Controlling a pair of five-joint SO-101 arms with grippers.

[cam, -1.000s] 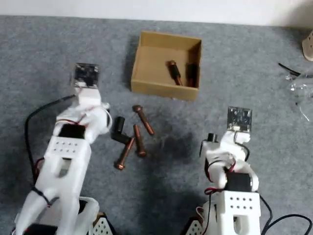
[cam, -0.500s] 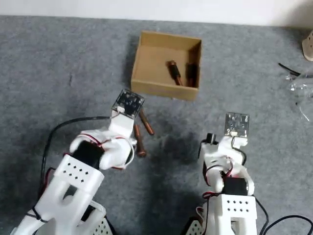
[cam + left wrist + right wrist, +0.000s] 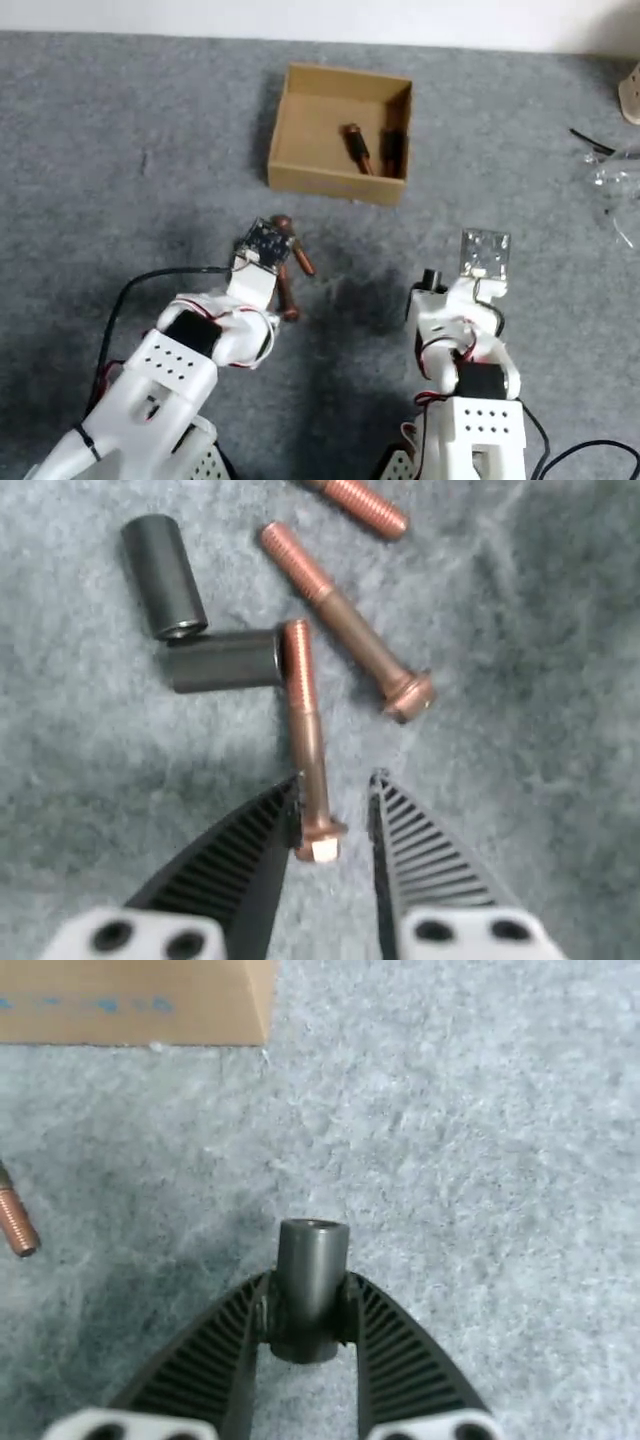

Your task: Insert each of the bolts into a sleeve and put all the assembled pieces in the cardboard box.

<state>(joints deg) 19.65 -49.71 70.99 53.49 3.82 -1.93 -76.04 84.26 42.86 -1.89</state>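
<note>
- The left gripper [image 3: 335, 802] is narrowly open. Its ribbed black fingers stand on either side of the head end of a bolt [image 3: 305, 730] that lies flat on the surface, and one finger looks to touch the shank.
- That bolt is copper-coloured, with a hex head, a smooth shank and a threaded tip. The tip touches the end of a lying sleeve [image 3: 220, 660], a short black tube.
- A second sleeve [image 3: 163, 575] lies just beside the first. A second bolt [image 3: 345, 630] lies aslant near by, and a third bolt [image 3: 365, 505] lies farther off.
- The right gripper [image 3: 308, 1305] is clamped on a held sleeve [image 3: 312, 1260], black, with its open bore facing away from the wrist. In the high view it sits well apart from the loose pieces.
- The cardboard box [image 3: 335, 182] stands open-topped beyond the loose bolts. Inside, a boxed bolt [image 3: 355, 148] and a dark piece [image 3: 392, 150] lie side by side.
- The surface [image 3: 520, 150] is covered in a grey, felt-like material.
- A white wall [image 3: 300, 15] runs along the far edge.
- Some clear plastic [image 3: 612, 180] lies at the right edge of the high view.
</note>
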